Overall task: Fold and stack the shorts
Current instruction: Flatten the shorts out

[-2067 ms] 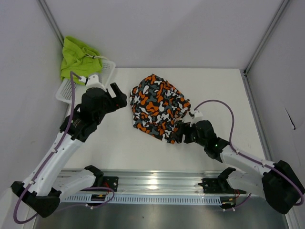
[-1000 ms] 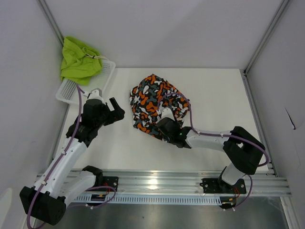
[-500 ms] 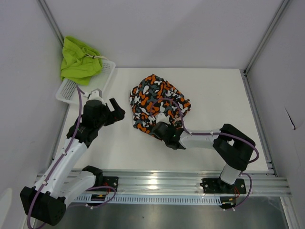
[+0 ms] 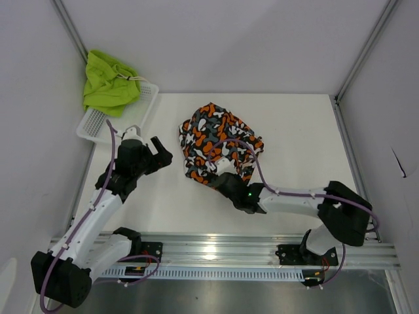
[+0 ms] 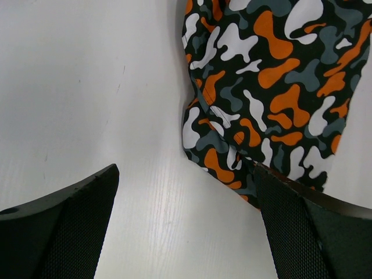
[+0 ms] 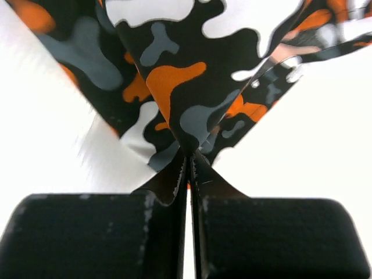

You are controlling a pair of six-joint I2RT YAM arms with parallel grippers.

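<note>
The camo shorts lie bunched in the middle of the table, orange, black, grey and white. My right gripper is shut on their near edge; in the right wrist view the pinched fabric rises in a peak from the closed jaws. My left gripper hangs open just left of the camo shorts, nothing between its fingers, the cloth's near corner beside the right finger. The lime green shorts with a white drawstring hang over the basket at the back left.
A white mesh basket stands tipped at the table's back left corner against the wall. Grey walls close in the left, back and right sides. A metal rail runs along the near edge.
My right gripper has closed on the near edge of the camo shorts and drawn slightly toward me, its arm swinging out to the right. The left arm has moved down.
</note>
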